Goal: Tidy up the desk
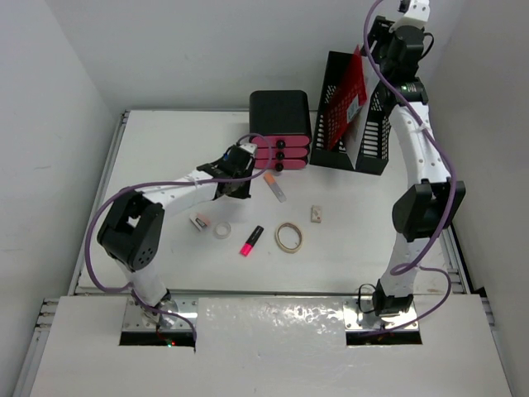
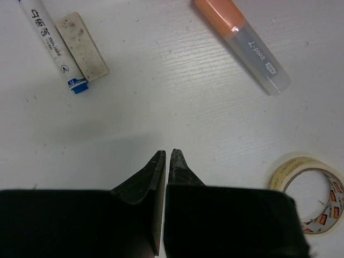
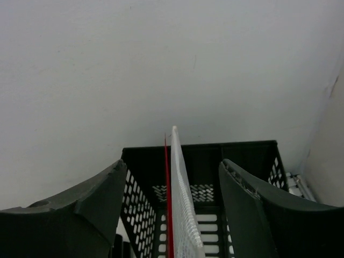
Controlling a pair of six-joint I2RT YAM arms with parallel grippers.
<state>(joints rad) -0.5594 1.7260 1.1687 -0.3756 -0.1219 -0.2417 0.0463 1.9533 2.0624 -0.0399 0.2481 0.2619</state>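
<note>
The desk (image 1: 165,149) is a large white tabletop with several small items on it. My left gripper (image 1: 238,174) hovers low over it beside the pink drawer unit (image 1: 281,153). In the left wrist view it (image 2: 166,154) is shut and empty above bare desk (image 2: 161,102). My right gripper (image 1: 382,37) is raised at the back right, over the black file holder (image 1: 347,124). In the right wrist view it (image 3: 173,164) is open, with its jaws either side of an upright red and white mesh folder (image 3: 180,204) and not touching it.
On the desk lie an orange highlighter (image 1: 277,186) (image 2: 242,43), a pink highlighter (image 1: 252,240), a tape roll (image 1: 288,237) (image 2: 306,196), a smaller roll (image 1: 221,229) and an eraser (image 1: 316,214). A white marker (image 2: 51,45) lies beside a grubby eraser (image 2: 83,45).
</note>
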